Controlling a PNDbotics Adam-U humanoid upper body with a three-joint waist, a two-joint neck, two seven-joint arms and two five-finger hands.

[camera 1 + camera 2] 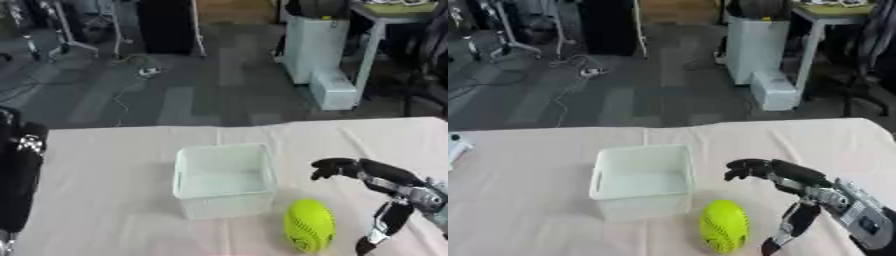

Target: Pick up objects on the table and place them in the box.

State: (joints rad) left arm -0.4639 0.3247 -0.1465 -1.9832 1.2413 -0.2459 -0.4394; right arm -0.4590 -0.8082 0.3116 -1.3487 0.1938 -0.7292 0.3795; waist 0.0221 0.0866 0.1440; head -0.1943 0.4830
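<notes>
Here I see the table [105, 150], draped in a pale cloth, filling the lower half of both eye views. At its middle stands the box [224, 180], a translucent white bin with an open top; I can make out nothing inside it. My left arm [19, 175] rises as a dark column at the left edge of the left eye view; its hand shows only in part, so I cannot tell how those fingers stand. My right hand [802, 187] reaches in from the lower right, fingers spread and relaxed, thumb pointing down toward the cloth, holding nothing. Between that hand and the box lies the yellow-green ball [724, 226], round and ridged, resting on the cloth just in front of the box's right corner, apart from my fingers.
</notes>
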